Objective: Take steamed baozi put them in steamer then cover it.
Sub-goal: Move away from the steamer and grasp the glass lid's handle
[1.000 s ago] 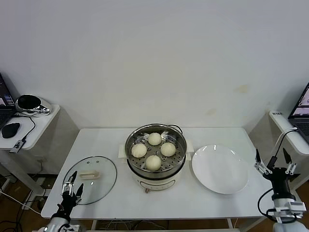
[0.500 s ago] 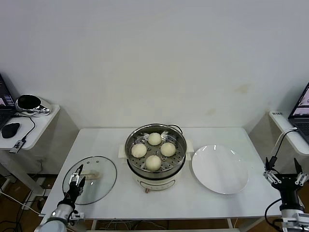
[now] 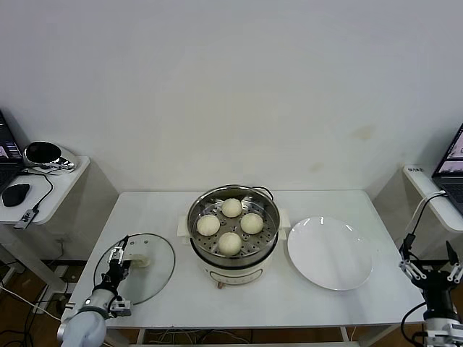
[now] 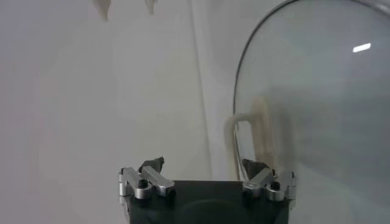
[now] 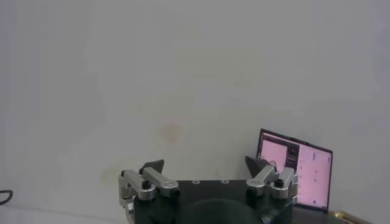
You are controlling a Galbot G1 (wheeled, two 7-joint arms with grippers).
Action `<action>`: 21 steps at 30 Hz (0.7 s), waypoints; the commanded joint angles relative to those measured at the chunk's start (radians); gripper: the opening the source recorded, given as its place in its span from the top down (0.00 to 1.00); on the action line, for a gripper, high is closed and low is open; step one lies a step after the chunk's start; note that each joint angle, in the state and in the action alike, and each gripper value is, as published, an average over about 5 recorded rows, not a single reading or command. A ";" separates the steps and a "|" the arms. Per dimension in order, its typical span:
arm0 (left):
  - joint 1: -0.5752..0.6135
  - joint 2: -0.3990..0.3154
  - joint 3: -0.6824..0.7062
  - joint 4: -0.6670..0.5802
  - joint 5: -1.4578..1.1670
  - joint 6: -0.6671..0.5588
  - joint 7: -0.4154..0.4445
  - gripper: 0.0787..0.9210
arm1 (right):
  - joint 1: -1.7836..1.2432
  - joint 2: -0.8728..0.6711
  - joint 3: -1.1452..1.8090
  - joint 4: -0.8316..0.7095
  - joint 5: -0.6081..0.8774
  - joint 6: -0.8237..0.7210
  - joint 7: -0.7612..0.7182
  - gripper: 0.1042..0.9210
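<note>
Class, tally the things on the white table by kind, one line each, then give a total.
Baozi: 4
Steamer: 1
Cover: 1
Plate: 1
Total: 7

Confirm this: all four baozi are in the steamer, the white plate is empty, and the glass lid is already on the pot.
Wrong about the lid. In the head view the cover lies flat on the table to the robot's left of the steamer, which stands uncovered, with the left gripper over the lid. The four baozi are in the steamer and the plate is empty.
</note>
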 commanded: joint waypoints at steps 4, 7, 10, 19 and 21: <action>-0.060 -0.004 0.018 0.081 -0.027 -0.007 0.007 0.21 | -0.002 0.002 0.001 -0.003 -0.002 0.000 -0.003 0.12; -0.061 -0.005 0.017 0.086 -0.027 -0.008 0.007 0.32 | -0.002 0.001 0.001 -0.003 -0.003 0.000 -0.004 0.12; -0.063 -0.005 0.014 0.092 -0.031 -0.006 0.006 0.42 | -0.003 0.001 0.000 -0.002 -0.006 0.001 -0.005 0.12; -0.038 0.007 -0.007 0.036 -0.103 -0.020 -0.045 0.71 | 0.000 -0.005 -0.015 -0.001 -0.008 -0.004 -0.007 0.12; -0.015 0.013 -0.017 -0.008 -0.119 -0.018 -0.052 0.78 | 0.001 -0.006 -0.020 -0.001 -0.010 -0.004 -0.008 0.12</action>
